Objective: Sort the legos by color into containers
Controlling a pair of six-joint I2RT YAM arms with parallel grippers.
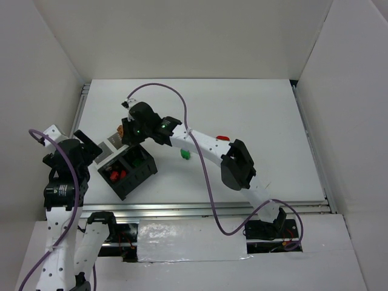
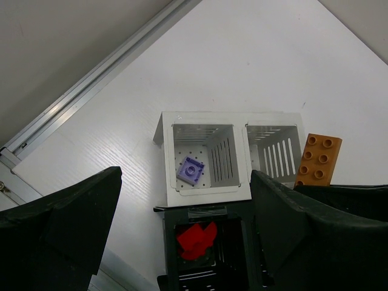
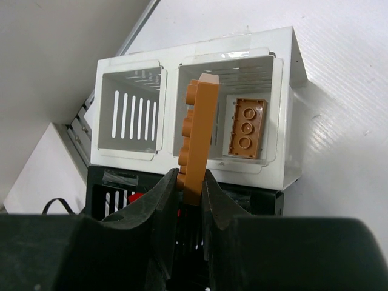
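Observation:
The black box (image 1: pixel 128 182) has two white square compartments (image 3: pixel 285 97) joined to its far edge. My right gripper (image 3: pixel 192 188) is shut on an orange brick (image 3: pixel 199 130), held edge-on above the right white compartment, where another orange brick (image 3: pixel 245 128) lies. That gripper (image 1: pixel 128 132) and its brick (image 2: pixel 318 159) also show in the other views. A lilac brick (image 2: pixel 190 170) lies in the other white compartment. Red bricks (image 2: pixel 197 239) lie in one black compartment and a green one (image 1: pixel 138 162) in another. My left gripper (image 2: pixel 188 248) is open and empty to the left of the box.
A loose green brick (image 1: pixel 185 154) and a loose red brick (image 1: pixel 223 138) lie on the white table to the right of the box, beside the right arm. A metal rail (image 2: pixel 91 85) runs along the table's left edge. White walls enclose the table.

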